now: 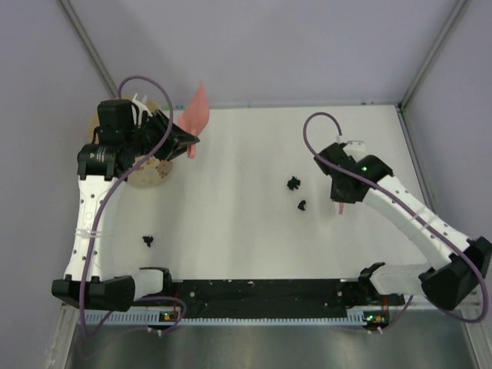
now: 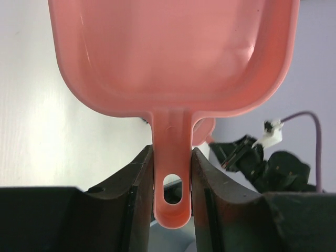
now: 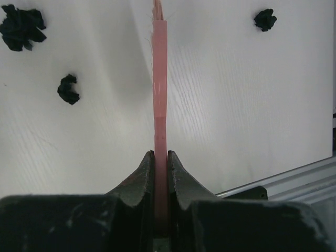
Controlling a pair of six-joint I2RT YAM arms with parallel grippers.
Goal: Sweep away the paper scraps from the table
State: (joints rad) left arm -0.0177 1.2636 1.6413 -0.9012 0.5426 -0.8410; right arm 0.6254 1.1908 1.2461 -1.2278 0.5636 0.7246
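Three black paper scraps lie on the white table [image 1: 254, 246]: two near the middle [image 1: 293, 183] [image 1: 302, 205] and one at the near left [image 1: 147, 241]. My left gripper [image 1: 187, 141] is at the back left, shut on the handle of a pink dustpan [image 1: 198, 111], which is raised and tilted. The left wrist view shows its handle [image 2: 171, 131] clamped in the left gripper [image 2: 171, 152]. Just right of the two middle scraps, my right gripper [image 1: 338, 201] is shut on a thin pink brush [image 3: 160, 79]. In the right wrist view, scraps [image 3: 21, 27] [image 3: 68, 89] lie left of the brush and one [image 3: 265, 19] right.
A round tan bin stands under the left arm at the back left. A black strip [image 1: 261, 292] runs along the table's near edge between the arm bases. Grey-lilac walls close in the back and sides. A metal rail [image 3: 283, 181] shows by the right gripper.
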